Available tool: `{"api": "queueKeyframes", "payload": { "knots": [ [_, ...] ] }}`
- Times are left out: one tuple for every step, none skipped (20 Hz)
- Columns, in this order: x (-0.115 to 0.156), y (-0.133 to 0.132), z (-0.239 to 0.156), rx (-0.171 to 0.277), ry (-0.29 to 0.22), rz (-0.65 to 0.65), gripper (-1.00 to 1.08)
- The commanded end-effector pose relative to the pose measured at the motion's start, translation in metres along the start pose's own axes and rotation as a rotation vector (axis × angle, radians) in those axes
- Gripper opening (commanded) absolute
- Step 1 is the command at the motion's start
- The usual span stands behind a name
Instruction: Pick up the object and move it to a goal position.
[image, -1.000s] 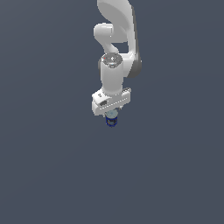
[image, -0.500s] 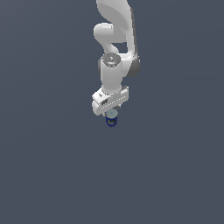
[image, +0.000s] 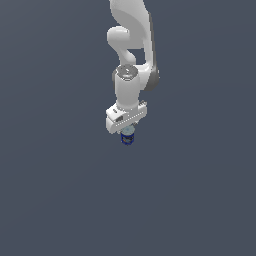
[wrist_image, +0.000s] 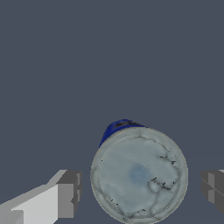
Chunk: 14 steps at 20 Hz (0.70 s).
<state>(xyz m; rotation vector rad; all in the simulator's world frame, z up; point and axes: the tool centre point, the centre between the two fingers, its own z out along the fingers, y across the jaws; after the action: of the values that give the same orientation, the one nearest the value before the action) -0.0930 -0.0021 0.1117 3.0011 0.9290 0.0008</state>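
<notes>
Flat slate-grey ground (image: 60, 200) fills both views. We see 1 white Panda arm (image: 131, 55) reaching down from the top of the exterior view. Its gripper (wrist_image: 140, 192) hangs spread wide, 2 grey pads (wrist_image: 70, 192) standing clear on either side of the dark-blue can (wrist_image: 139, 175), which stands upright directly beneath, pale top facing the wrist

Flat, even simulator light, dim grey-blue backdrop, no cast shadows, no glare, soft low-resolution edges throughout
</notes>
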Motion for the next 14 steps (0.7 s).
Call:
{"api": "queueKeyframes", "payload": {
  "knots": [
    [-0.001, -0.001, 0.011, 0.001, 0.0, -0.001, 1.0],
    [-0.001, -0.001, 0.016, 0.001, 0.0, -0.001, 1.0],
    [-0.001, -0.001, 0.021, 0.001, 0.0, -0.002, 1.0],
    [-0.001, -0.001, 0.025, 0.001, 0.0, -0.003, 1.0],
    [-0.001, -0.001, 0.028, 0.001, 0.0, -0.003, 1.0],
    [-0.001, -0.001, 0.031, 0.001, 0.0, -0.003, 1.0],
    [-0.001, -0.001, 0.033, 0.0, 0.0, -0.003, 1.0],
    [-0.001, -0.001, 0.035, 0.0, 0.0, -0.003, 1.0],
    [-0.001, 0.0, 0.037, 0.0, 0.0, -0.003, 1.0],
    [-0.001, 0.0, 0.037, 0.0, 0.0, -0.003, 1.0],
    [-0.001, 0.0, 0.038, 0.0, 0.0, -0.003, 1.0],
    [-0.001, 0.0, 0.038, 0.0, 0.0, -0.003, -1.0],
    [-0.001, 0.0, 0.038, 0.0, 0.0, -0.003, -1.0],
    [-0.001, 0.0, 0.038, 0.0, 0.0, -0.003, -1.0]
  ]
}}
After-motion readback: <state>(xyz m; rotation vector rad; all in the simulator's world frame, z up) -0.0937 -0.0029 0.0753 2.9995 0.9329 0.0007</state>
